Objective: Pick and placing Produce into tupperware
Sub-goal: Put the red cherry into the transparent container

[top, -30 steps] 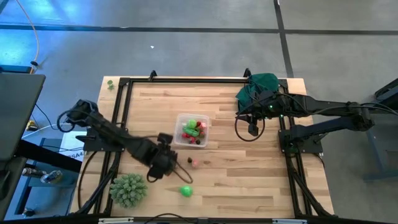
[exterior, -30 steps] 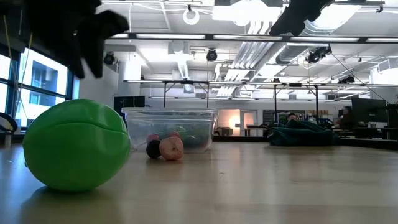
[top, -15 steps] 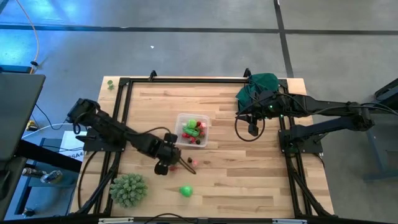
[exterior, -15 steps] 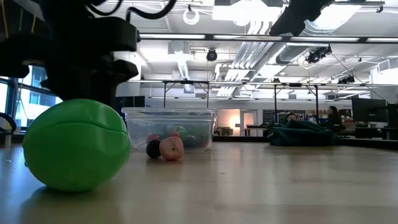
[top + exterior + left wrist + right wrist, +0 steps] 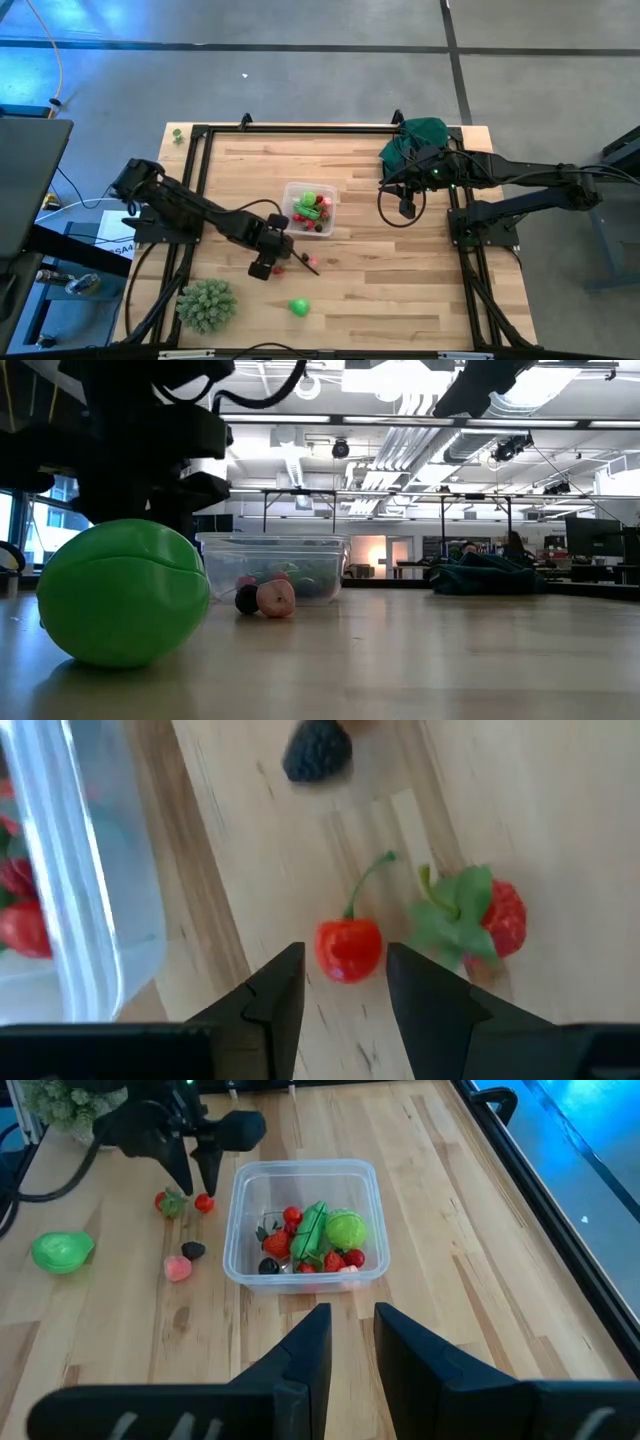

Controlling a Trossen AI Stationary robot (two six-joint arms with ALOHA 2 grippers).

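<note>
Left gripper (image 5: 345, 982), above the table (image 5: 400, 290) just beside the tupperware (image 5: 301, 1226): its two dark fingers (image 5: 278, 998) stand parted, nothing between them, poised over a red cherry tomato (image 5: 349, 949) with a thin green stem. The tomato lies on the wood directly ahead of the gap between the fingertips; whether they touch it cannot be told. Just beyond it, to one side, lies a strawberry (image 5: 494, 919) with a leafy green cap; farther ahead, a dark berry (image 5: 317, 755). In the right wrist view a pink piece (image 5: 177, 1267) lies by the dark berry, and a green piece (image 5: 62, 1250) sits farther from the gripper toward the table edge, near the spiky pale-green ball (image 5: 207, 304). The tupperware, a clear container just to the side of the left gripper, holds red and green produce (image 5: 318, 1237). Right gripper (image 5: 348, 1348), well apart across the table by the dark green cloth (image 5: 418, 134), hangs above the wood with fingers slightly apart, holding nothing.
</note>
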